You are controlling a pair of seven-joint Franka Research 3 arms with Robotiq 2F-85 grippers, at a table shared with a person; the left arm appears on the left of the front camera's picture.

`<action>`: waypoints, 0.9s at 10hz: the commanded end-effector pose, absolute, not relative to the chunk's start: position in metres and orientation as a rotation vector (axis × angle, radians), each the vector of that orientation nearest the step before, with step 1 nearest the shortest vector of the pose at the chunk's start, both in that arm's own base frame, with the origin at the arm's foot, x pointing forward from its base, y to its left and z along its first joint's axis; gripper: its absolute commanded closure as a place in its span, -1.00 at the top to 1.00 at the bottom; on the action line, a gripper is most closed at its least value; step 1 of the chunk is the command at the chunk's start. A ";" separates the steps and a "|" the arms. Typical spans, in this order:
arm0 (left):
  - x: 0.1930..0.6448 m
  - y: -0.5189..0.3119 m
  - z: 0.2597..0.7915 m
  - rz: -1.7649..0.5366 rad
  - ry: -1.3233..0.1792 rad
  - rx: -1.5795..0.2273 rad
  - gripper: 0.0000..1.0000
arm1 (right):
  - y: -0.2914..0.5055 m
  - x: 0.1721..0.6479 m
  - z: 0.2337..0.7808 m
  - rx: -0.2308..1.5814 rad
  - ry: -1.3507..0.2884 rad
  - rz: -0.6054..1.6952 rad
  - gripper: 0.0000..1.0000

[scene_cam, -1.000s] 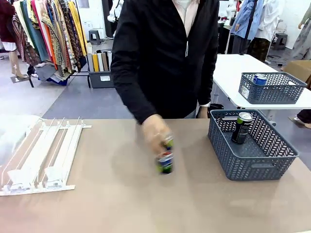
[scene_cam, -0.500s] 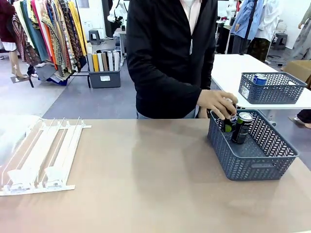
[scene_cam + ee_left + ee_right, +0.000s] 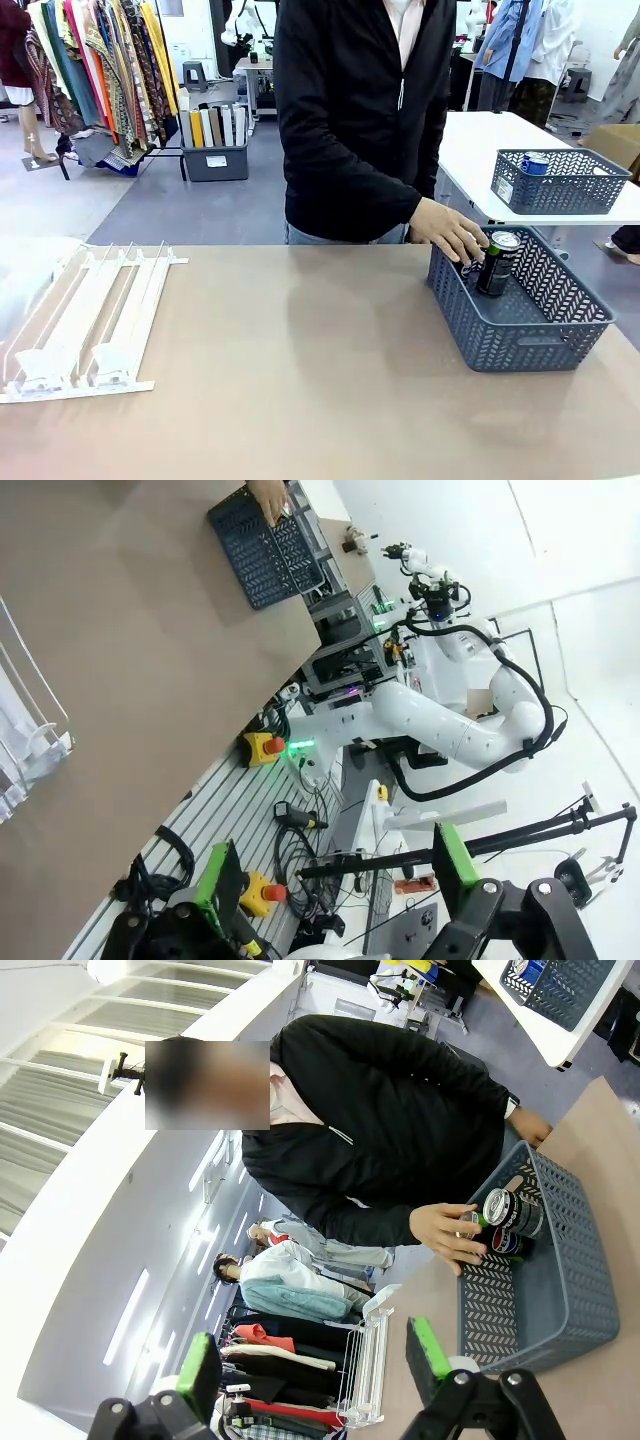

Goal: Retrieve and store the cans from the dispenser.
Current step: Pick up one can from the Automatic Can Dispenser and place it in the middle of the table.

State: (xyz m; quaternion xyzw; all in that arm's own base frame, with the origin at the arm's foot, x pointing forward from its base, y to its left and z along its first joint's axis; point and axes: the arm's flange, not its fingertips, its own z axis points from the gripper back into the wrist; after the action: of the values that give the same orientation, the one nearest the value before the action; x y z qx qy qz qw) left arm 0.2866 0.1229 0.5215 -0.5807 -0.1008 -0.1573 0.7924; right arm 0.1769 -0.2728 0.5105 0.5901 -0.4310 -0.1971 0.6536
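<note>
At the far rim of the grey basket (image 3: 540,340), the person's hand (image 3: 447,229) reaches over the far-left corner and lowers a can (image 3: 470,268) in beside the dark can (image 3: 497,263) that stands upright inside. The lowered can is mostly hidden by the fingers, so its colour cannot be told. Judged from this, the storing step is in hand and near its end: one can stored, another going in.

Well apart from the basket, across the surface (image 3: 320,380), the dispenser (image 3: 85,325) lies flat with its white rails; no can is seen in its lanes. The next move likely calls for the hand to let go and clear the basket, then for a check of the dispenser lanes for any can left.

Left pincer (image 3: 330,880): fingers spread wide, green pads apart, nothing between them, raised well away from the basket and off the surface. Right pincer (image 3: 315,1360): fingers likewise spread wide, holding nothing, above and short of the basket
</note>
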 end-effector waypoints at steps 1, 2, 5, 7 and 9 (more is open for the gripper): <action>0.283 0.124 0.520 -0.358 -0.218 -1.252 1.00 | -0.273 0.181 0.513 1.344 -1.018 -0.429 1.00; 0.283 0.124 0.520 -0.358 -0.218 -1.252 1.00 | -0.273 0.181 0.513 1.344 -1.018 -0.429 1.00; 0.283 0.124 0.520 -0.358 -0.218 -1.252 1.00 | -0.273 0.181 0.513 1.344 -1.018 -0.429 1.00; 0.283 0.124 0.520 -0.358 -0.218 -1.252 1.00 | -0.273 0.181 0.513 1.344 -1.018 -0.429 1.00; 0.283 0.124 0.520 -0.358 -0.218 -1.252 1.00 | -0.273 0.181 0.513 1.344 -1.018 -0.429 1.00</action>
State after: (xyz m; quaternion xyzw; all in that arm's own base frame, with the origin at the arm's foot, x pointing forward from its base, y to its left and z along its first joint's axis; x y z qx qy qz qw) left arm 0.2857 0.1236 0.5215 -0.5818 -0.1003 -0.1567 0.7917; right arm 0.1769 -0.2728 0.5105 0.5901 -0.4310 -0.1971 0.6536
